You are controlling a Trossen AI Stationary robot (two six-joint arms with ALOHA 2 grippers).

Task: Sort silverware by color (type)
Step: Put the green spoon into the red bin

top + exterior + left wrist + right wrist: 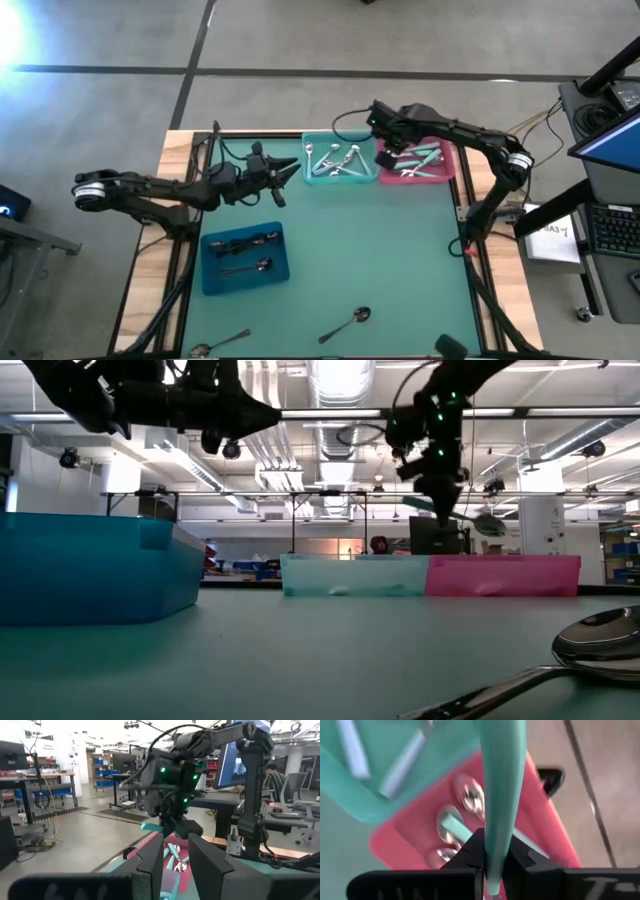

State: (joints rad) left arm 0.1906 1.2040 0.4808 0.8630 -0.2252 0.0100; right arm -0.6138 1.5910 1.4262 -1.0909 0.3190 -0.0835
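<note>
No writing can be read. A mint-handled spoon (502, 795) is pinched by the right gripper (492, 865) above the pink bin (445, 175); the left gripper (285, 172), at nine o'clock of the teal bin (340, 178), is parted slightly, nothing held.

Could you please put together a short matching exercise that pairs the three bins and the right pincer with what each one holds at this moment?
Things:
1. blue bin
2. teal bin
3. pink bin
4. right pincer

Contents:
A. one mint-handled spoon, clamped
B. light-blue-handled spoons
C. dark spoons
D. several mint-handled spoons

Pairs: 1-C, 2-B, 3-D, 4-A
</note>
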